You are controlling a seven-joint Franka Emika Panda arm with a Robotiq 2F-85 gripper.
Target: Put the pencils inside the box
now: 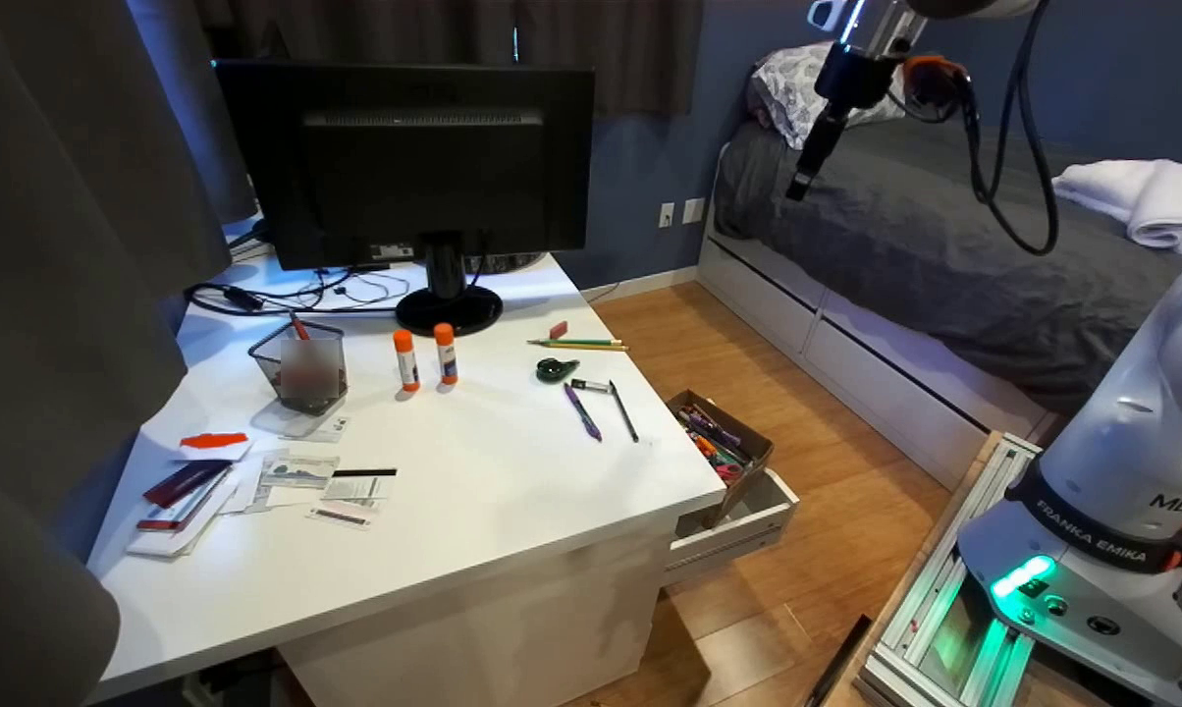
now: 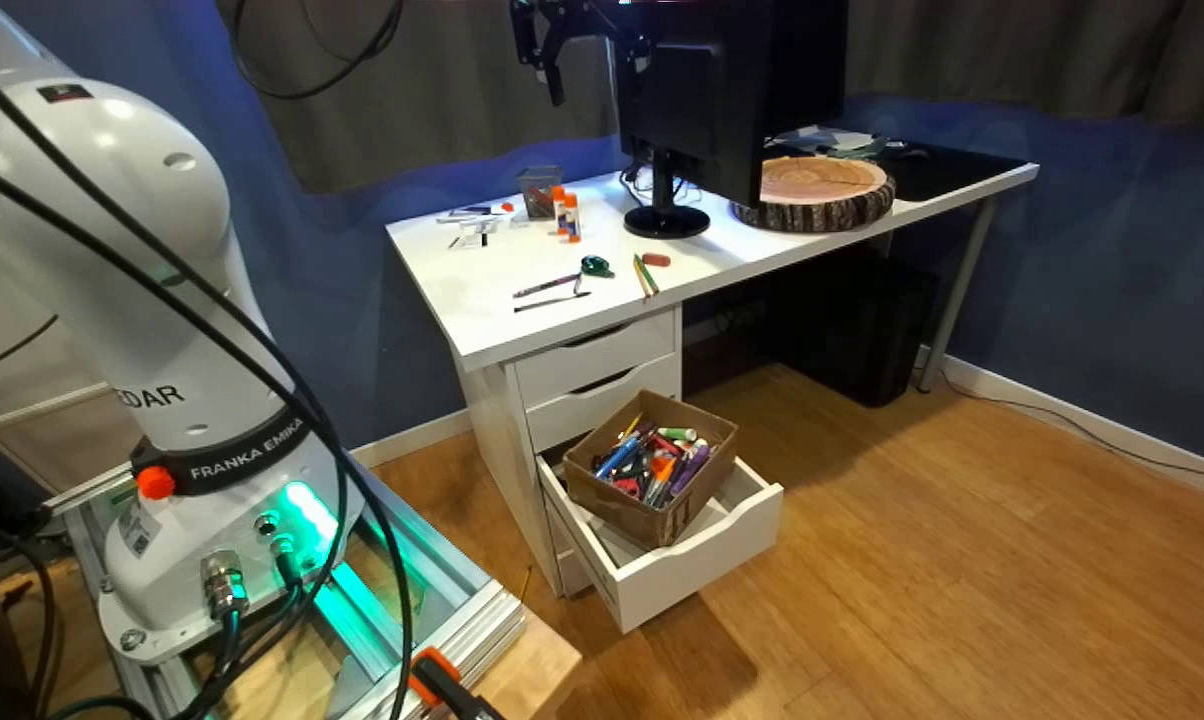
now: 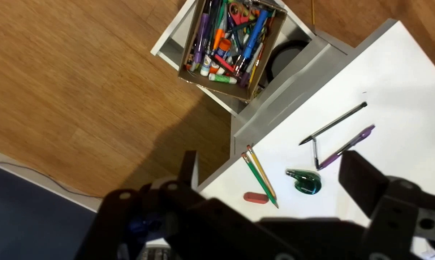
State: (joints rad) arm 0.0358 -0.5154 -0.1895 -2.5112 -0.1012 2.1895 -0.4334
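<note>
The arm (image 1: 1131,412) rises from its base (image 1: 1116,570) and runs out of shot in both exterior views. Its wrist (image 1: 888,29) pokes in at the top of an exterior view, way up in the air. In the wrist view the hand (image 3: 270,159) has its fingers (image 3: 362,184) spread wide, and from outside it points downward at a bit of a slant. Base light (image 1: 1023,576) is glowing green, btw.

Box (image 2: 617,508) matt cardboard; desk (image 1: 473,462) smooth; floor (image 2: 962,560) wood; log slice (image 2: 812,214) rough-barked
</note>
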